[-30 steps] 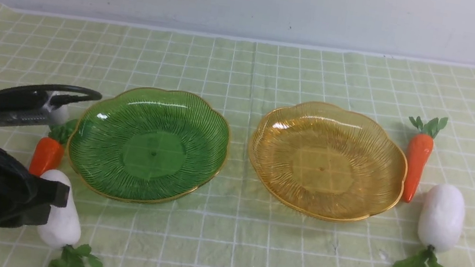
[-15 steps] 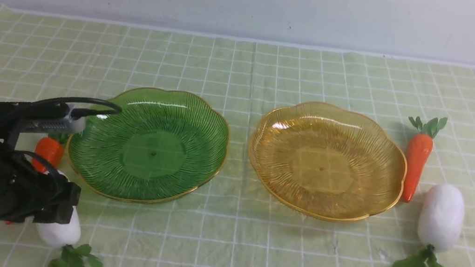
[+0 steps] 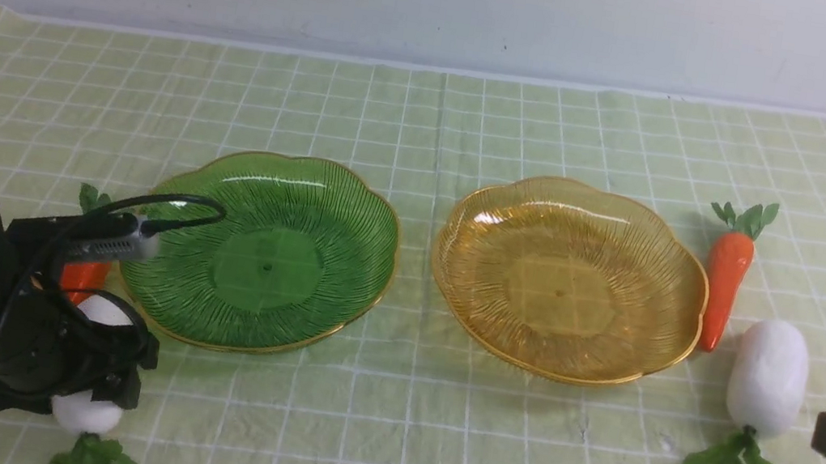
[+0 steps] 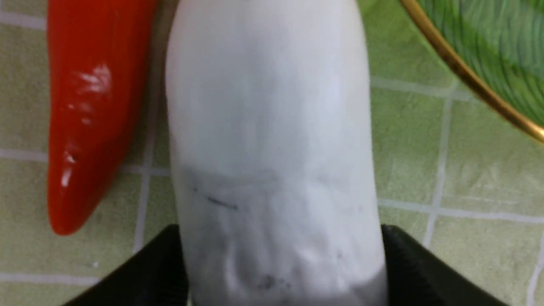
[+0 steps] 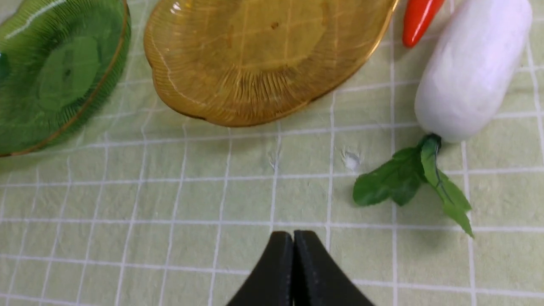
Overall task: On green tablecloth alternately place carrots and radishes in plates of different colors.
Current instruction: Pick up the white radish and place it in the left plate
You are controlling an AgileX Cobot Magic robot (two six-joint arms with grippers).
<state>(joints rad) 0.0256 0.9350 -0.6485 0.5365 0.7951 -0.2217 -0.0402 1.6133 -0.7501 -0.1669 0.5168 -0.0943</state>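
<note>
While the closed, empty right hand (image 5: 293, 272) hovers at 4 o'clock of the amber plate (image 3: 625, 239), the left hand (image 4: 280, 272) grips the left radish (image 4: 272, 127) on the green tablecloth (image 3: 384, 424), at 7 o'clock of the green plate (image 3: 261, 258), beside a carrot (image 4: 85, 106).

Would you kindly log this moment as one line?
left gripper: gripping left radish | right gripper: shut, empty | green plate, amber plate: empty

Green tablecloth (image 3: 384, 424), slightly wrinkled, bears green plate (image 3: 263, 250) & amber plate (image 3: 565, 279) centre, w/ L carrot (image 3: 83, 277) + L radish (image 3: 85, 412) and R carrot (image 3: 725, 279) + R radish (image 3: 768, 375) at outer rims.
</note>
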